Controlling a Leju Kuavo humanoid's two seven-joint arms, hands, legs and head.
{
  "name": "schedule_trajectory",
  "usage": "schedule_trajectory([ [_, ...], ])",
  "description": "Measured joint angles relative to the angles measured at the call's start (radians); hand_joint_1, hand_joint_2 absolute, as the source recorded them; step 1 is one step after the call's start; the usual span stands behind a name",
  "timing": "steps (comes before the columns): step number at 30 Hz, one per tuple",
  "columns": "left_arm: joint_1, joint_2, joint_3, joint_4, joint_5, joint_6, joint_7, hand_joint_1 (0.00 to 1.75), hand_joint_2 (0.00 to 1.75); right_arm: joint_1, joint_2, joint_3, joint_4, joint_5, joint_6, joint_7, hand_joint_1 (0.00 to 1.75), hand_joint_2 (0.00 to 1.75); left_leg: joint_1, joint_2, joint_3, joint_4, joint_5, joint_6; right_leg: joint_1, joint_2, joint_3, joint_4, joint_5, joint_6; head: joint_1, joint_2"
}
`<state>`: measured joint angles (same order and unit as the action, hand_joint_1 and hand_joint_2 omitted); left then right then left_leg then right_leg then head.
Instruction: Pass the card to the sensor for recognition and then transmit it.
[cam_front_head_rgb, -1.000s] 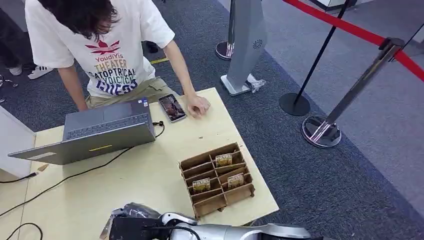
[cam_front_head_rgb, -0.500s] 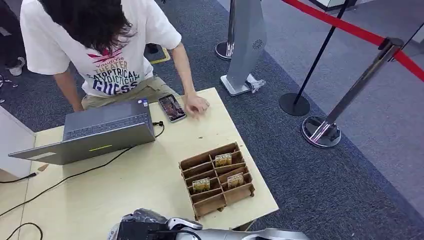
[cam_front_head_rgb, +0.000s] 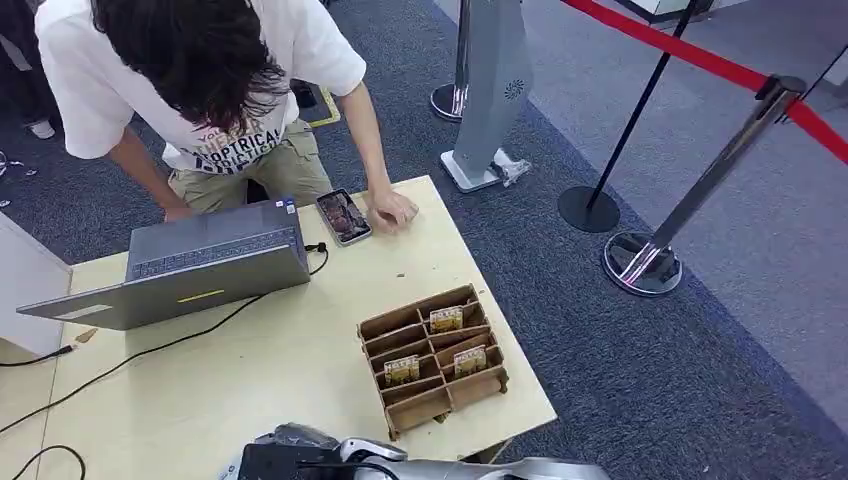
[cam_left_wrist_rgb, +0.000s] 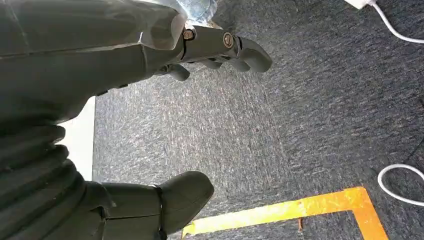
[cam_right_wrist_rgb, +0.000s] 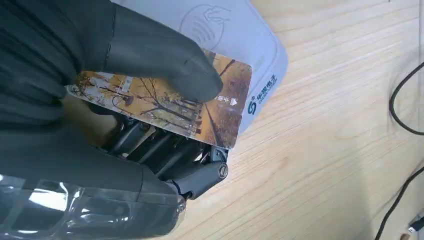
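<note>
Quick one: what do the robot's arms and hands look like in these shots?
Right arm: silver shell. Right hand: dark grey, ribbed cover at the wrist, thick thumb, darker fingers with bare pivot screws, clear plastic film over its back. Left hand: same grey build.

In the left wrist view we see our left hand (cam_left_wrist_rgb: 150, 115) holding nothing, its dark fingers (cam_left_wrist_rgb: 240, 50) curled a little and apart from the thick thumb (cam_left_wrist_rgb: 180, 197). Beyond it lies dark grey carpet (cam_left_wrist_rgb: 280, 145). An orange tape line (cam_left_wrist_rgb: 300, 210) runs across the carpet and turns a corner. 2 white cables (cam_left_wrist_rgb: 400, 170) lie near it, and a pale panel edge (cam_left_wrist_rgb: 80, 145) shows beside the hand.
</note>
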<state>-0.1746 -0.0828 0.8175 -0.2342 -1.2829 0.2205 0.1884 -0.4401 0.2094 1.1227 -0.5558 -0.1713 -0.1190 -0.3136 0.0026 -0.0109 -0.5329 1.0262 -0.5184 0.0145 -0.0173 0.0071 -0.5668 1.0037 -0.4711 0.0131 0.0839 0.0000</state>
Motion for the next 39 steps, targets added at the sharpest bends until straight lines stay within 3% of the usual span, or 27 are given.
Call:
schedule_trajectory([
  [12, -0.002, -0.005, -0.015, 0.000, 0.012, 0.000, 0.007, 0.00, 1.75, -0.007, 0.006, 0.000, 0.021, -0.013, -0.018, 0.000, 1.75, 1.75, 0.000, 0.000, 0.000, 0.000, 0.000, 0.000, 0.000, 0.000, 0.000, 0.000, 0.000, 0.000, 0.000, 0.000],
  [23, 0.005, -0.003, -0.020, 0.000, 0.065, 0.014, -0.008, 0.00, 1.75, 0.001, 0.008, 0.002, 0.012, -0.055, -0.085, -0.057, 1.75, 1.75, 0.000, 0.000, 0.000, 0.000, 0.000, 0.000, 0.000, 0.000, 0.000, 0.000, 0.000, 0.000, 0.000, 0.000],
  [30, 0.017, 0.003, -0.020, 0.000, 0.094, 0.017, -0.020, 0.00, 1.75, -0.013, -0.035, -0.026, -0.199, -0.116, -0.168, -0.071, 1.75, 1.75, 0.000, 0.000, -0.001, 0.000, 0.000, 0.000, 0.000, 0.000, 0.000, 0.000, 0.000, 0.000, 0.000, 0.000],
  [39, 0.028, 0.012, -0.020, 0.000, 0.120, 0.016, -0.026, 0.00, 1.75, -0.013, -0.110, -0.155, -0.552, -0.076, -0.262, -0.103, 1.75, 1.75, 0.000, 0.000, -0.001, 0.000, 0.000, 0.000, 0.000, 0.000, 0.000, 0.000, 0.000, 0.000, 0.000, 0.000],
])
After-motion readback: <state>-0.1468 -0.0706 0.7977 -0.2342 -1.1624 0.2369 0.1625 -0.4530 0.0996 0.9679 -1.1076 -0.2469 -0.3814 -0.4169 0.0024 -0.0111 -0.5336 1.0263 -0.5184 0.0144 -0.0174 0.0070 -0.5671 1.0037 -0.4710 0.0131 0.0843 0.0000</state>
